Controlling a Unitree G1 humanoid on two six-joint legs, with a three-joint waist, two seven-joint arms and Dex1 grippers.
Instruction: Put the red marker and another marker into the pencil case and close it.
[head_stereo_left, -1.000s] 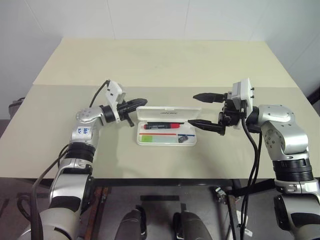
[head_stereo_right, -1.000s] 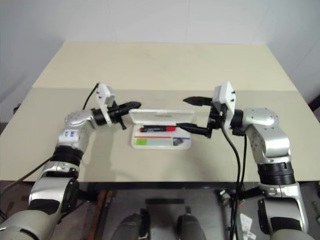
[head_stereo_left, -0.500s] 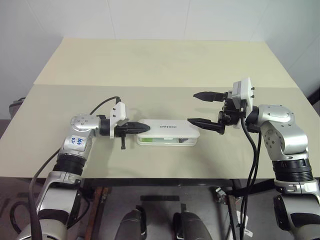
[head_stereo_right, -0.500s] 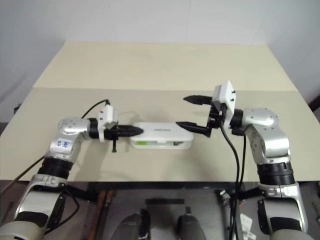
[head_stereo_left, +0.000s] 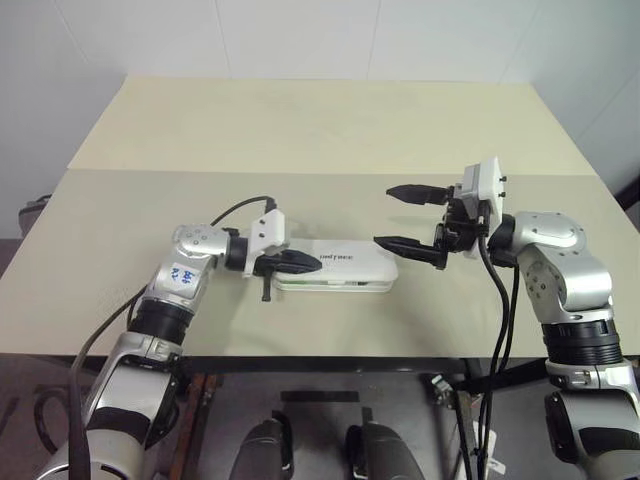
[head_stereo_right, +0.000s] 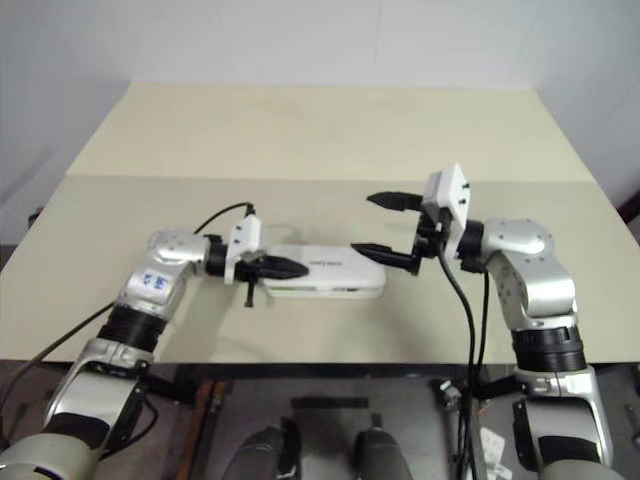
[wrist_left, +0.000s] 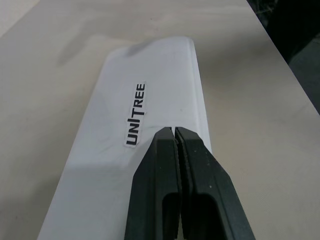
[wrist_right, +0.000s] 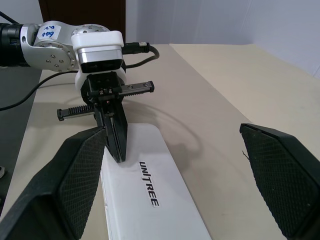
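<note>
While the pencil case (head_stereo_left: 335, 267) lies flat in the middle of the beige worktop (head_stereo_left: 320, 130), its lid is down, so the inside is hidden and neither marker can be made out. Dark lettering runs across the lid. The left gripper (head_stereo_left: 312, 262) points to the right with its jaws pressed together and empty; the tips are over the left part of the lid, but I cannot tell if they touch it. The right gripper (head_stereo_left: 394, 215) is near the right end of the case, pointing left, its jaws spread wide and holding nothing. Its lower finger (head_stereo_left: 405, 246) is just beside the case's right end; contact there is hard to judge.
</note>
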